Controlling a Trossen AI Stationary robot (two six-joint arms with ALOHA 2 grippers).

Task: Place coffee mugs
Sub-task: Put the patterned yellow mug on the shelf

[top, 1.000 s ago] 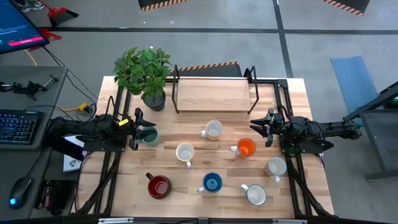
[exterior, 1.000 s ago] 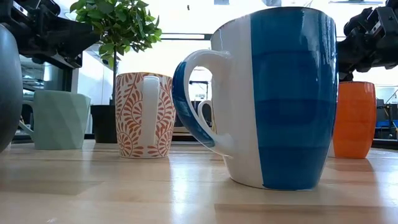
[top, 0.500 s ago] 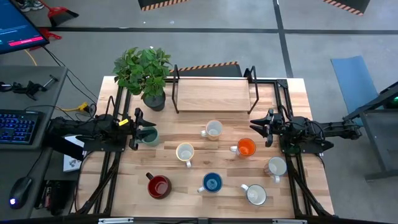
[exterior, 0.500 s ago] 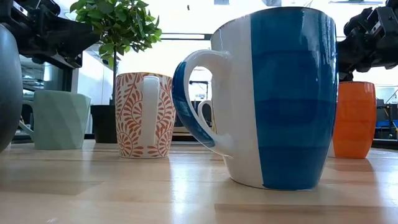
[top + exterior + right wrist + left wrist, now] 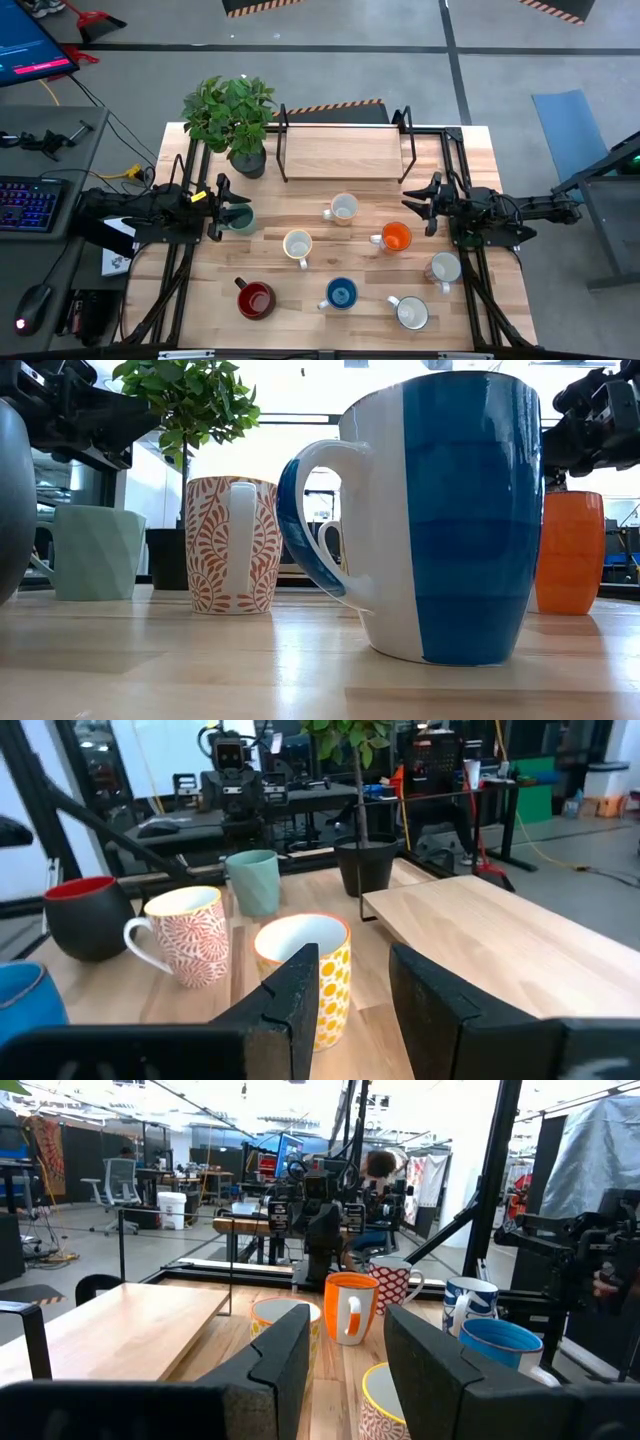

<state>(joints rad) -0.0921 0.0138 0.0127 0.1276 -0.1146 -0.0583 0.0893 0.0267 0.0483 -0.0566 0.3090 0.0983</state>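
With both hands empty and parted, the right hand beside the orange mug risks clipping the spotted yellow mug just ahead on the crowded tabletop; left hand waits at the teal-green mug.

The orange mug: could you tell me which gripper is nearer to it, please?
Right. The right gripper hovers just beside the orange mug, toward the table's right side, while the left gripper sits across the table by the teal-green mug.
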